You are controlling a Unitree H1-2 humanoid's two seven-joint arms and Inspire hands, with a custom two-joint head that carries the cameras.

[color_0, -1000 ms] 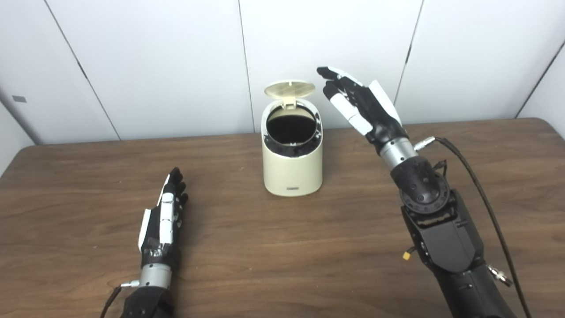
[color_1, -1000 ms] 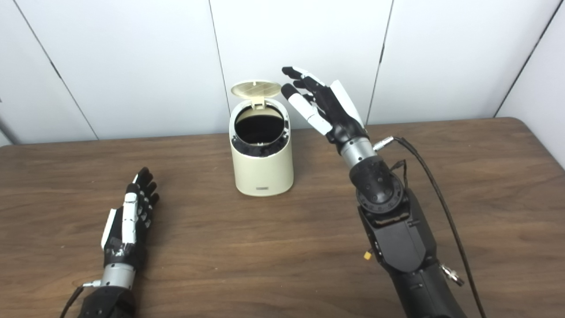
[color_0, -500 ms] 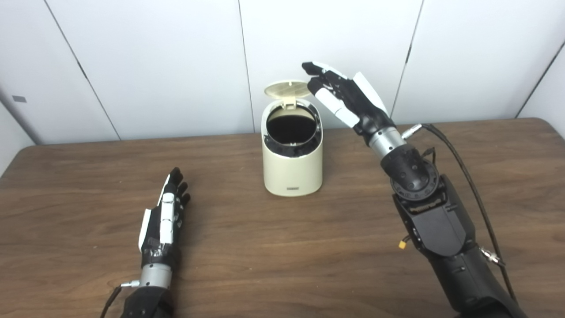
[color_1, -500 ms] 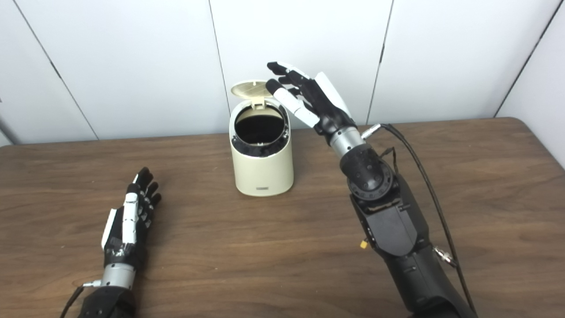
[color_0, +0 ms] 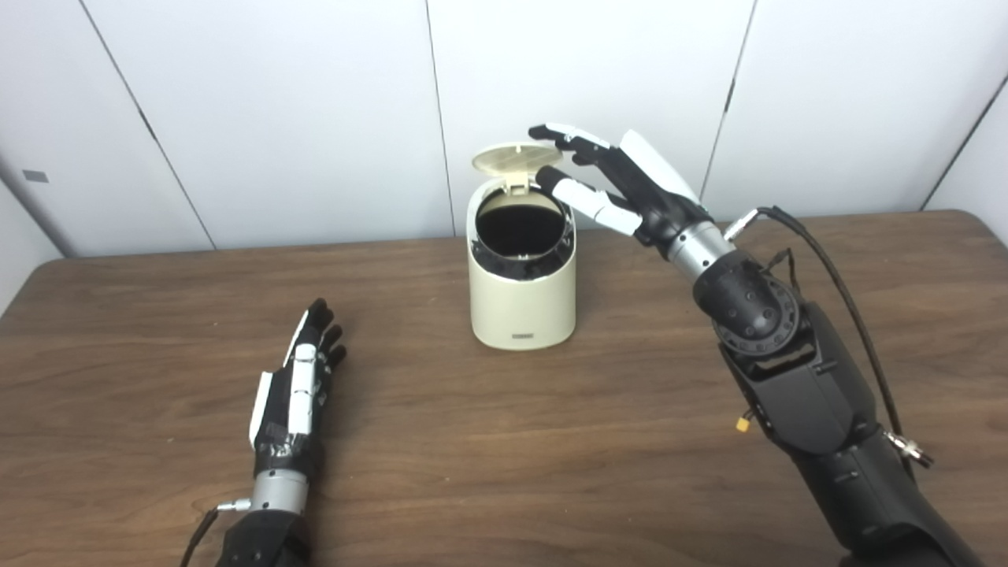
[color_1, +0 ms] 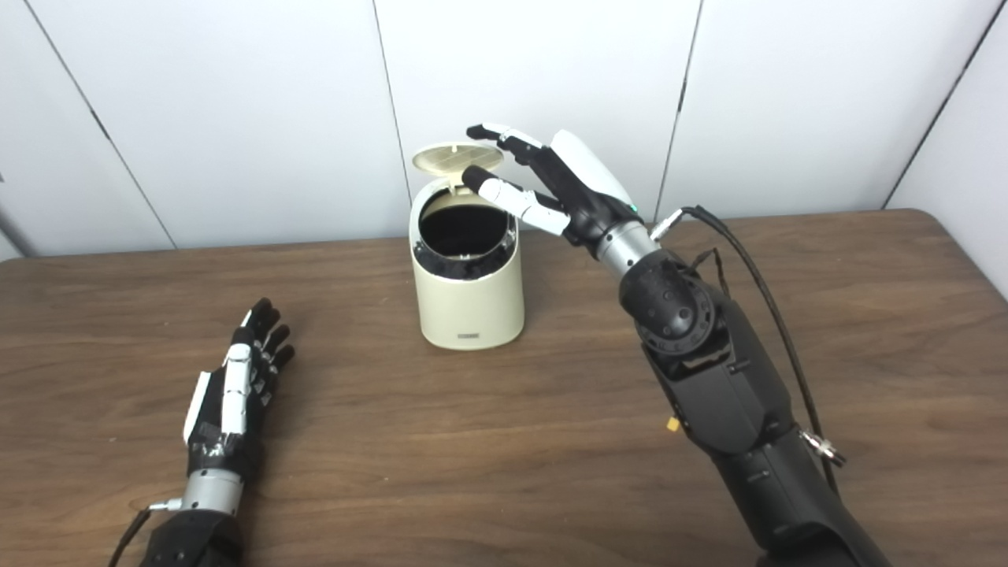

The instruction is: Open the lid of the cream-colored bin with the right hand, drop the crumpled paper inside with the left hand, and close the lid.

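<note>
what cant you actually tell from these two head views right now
- Inside of the cream-colored bin: both views show only a dark opening, so whether the crumpled paper is in there cannot be told; no paper shows on the table.
- Right robot hand: contact between its fingertips and the raised lid is unclear.
- Left robot hand: its palm faces away.

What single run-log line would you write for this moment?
bin: lid up, inside dark | right hand: open, fingers at lid edge | left hand: open, empty, on table | paper: not visible
</note>
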